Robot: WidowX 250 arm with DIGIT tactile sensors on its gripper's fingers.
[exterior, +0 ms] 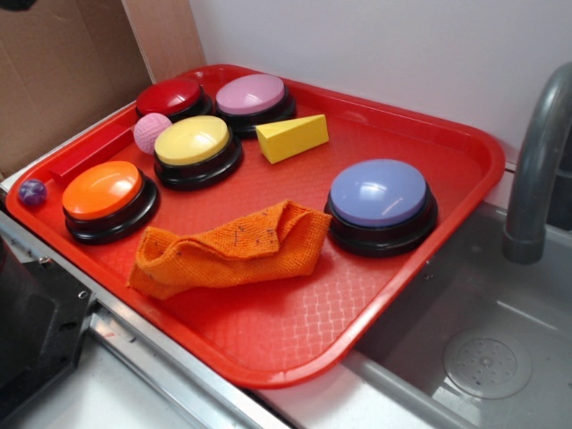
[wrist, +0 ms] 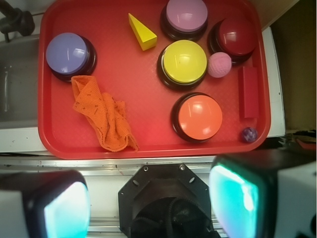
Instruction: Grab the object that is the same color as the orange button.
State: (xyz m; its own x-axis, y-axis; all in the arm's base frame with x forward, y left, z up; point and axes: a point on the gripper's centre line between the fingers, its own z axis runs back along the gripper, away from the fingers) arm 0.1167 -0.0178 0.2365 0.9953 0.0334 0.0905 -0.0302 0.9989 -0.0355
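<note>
No readable text, label, brand or number appears anywhere on the red tray [exterior: 465, 147] (nor on anything it carries).

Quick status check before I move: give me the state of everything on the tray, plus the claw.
Cloth: crumpled, flat on the tray, ungrasped.
Orange button: upright, untouched.
Yellow button: upright.
Red button: upright.
Pink button: upright.
Blue button: upright, right by the cloth.
Wedge: lying on its side.
Pink ball: resting against the yellow button.
Purple ball: at the tray's edge.
Claw: open, above the tray's near edge, holding nothing.
</note>
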